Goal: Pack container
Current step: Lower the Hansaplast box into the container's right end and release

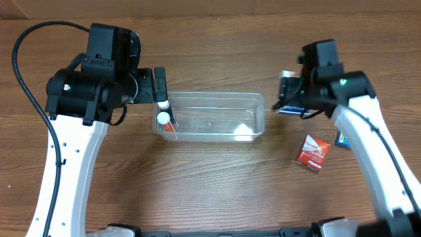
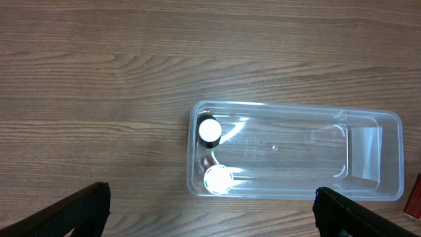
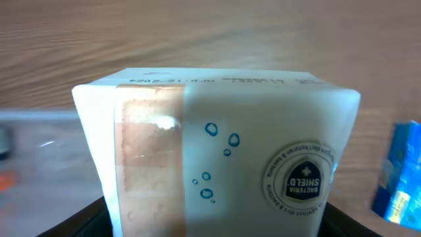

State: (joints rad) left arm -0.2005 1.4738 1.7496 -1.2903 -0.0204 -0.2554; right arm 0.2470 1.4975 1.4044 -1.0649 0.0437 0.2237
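The clear plastic container (image 1: 217,96) lies in the middle of the table. Two white-capped bottles (image 1: 162,119) stand in its left end; the rest holds nothing I can make out. My left gripper (image 1: 160,87) hovers over that left end, open and empty. In the left wrist view the container (image 2: 296,107) and both bottle caps (image 2: 210,130) lie below the spread fingers (image 2: 210,217). My right gripper (image 1: 287,99) is shut on a white soap box (image 3: 223,151) with a "Bacteria Shield" seal, just right of the container's right end.
A red box (image 1: 312,152) lies on the table to the front right. A blue box (image 1: 342,139) lies beside it under my right arm and also shows in the right wrist view (image 3: 401,171).
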